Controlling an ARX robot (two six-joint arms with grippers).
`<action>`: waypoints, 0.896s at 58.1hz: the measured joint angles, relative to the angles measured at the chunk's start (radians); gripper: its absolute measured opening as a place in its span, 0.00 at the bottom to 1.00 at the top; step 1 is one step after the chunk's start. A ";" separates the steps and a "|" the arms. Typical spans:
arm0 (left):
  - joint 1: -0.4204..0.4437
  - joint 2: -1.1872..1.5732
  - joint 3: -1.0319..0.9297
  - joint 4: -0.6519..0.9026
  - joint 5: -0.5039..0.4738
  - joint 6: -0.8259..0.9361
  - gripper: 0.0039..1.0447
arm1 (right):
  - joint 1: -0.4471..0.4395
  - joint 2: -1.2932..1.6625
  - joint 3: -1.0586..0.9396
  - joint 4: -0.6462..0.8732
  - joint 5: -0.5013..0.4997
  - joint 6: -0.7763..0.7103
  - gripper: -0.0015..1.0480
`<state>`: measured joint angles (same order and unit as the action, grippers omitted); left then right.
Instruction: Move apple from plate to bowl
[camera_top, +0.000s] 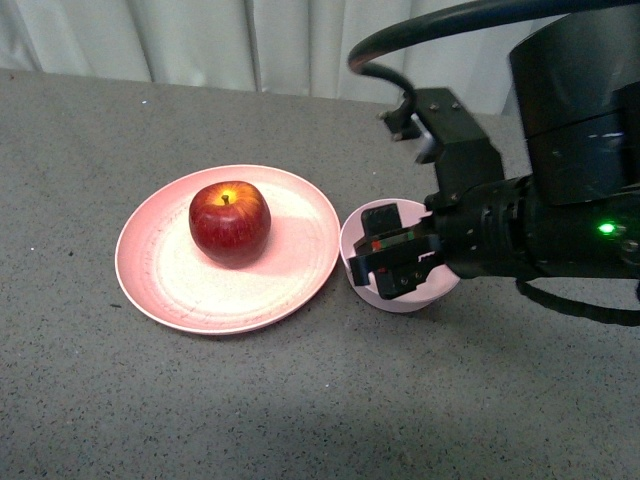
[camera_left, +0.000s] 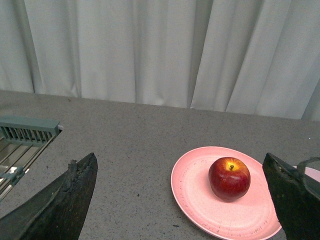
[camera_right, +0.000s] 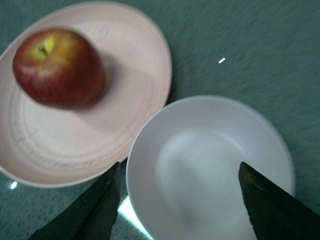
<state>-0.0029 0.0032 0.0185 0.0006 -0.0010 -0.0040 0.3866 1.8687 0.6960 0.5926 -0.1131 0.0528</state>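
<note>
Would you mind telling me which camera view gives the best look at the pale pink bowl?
The right wrist view: the bowl shows nearly whole, its inside bare, though slightly blurred. In the front view the right gripper covers most of the bowl. The left wrist view shows only a sliver at the picture's edge.

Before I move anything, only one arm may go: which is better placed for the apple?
Right: the right hand hovers open over the bowl, beside the apple's plate; the left hand sits farther off.
</note>
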 joint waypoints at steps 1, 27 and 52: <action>0.000 0.000 0.000 0.000 0.000 0.000 0.94 | -0.006 -0.023 -0.018 0.011 0.020 0.005 0.80; 0.000 0.000 0.000 0.000 0.000 0.000 0.94 | -0.170 -0.520 -0.483 0.538 0.327 -0.037 0.51; 0.000 0.000 0.000 0.000 0.000 0.000 0.94 | -0.281 -0.876 -0.638 0.323 0.216 -0.052 0.01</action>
<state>-0.0029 0.0032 0.0185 0.0006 -0.0006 -0.0040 0.1059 0.9924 0.0578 0.9161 0.1028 0.0006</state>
